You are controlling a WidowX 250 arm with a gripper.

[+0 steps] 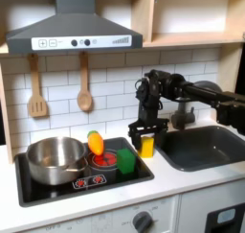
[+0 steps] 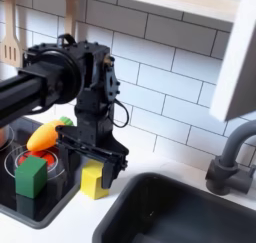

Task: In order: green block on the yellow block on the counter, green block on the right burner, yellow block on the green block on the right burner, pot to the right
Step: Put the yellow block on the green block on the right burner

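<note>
The green block (image 1: 125, 161) (image 2: 31, 175) stands on the black hob at the edge of the right burner (image 1: 103, 161) (image 2: 55, 165). Just off the hob, the yellow block (image 1: 146, 147) (image 2: 95, 181) rests on the counter (image 1: 182, 179) (image 2: 105, 212). My gripper (image 1: 146, 133) (image 2: 95, 159) hangs directly over the yellow block. It is open, with a finger on each side of the block's top. The pot (image 1: 53, 160) sits on the burner at the first exterior view's left.
An orange-and-green toy (image 1: 96, 143) (image 2: 45, 137) lies on the hob behind the green block. The dark sink (image 1: 206, 146) (image 2: 170, 212) with its faucet (image 2: 230, 157) is right of the yellow block in both exterior views. Wooden utensils (image 1: 84, 93) hang on the tiled wall.
</note>
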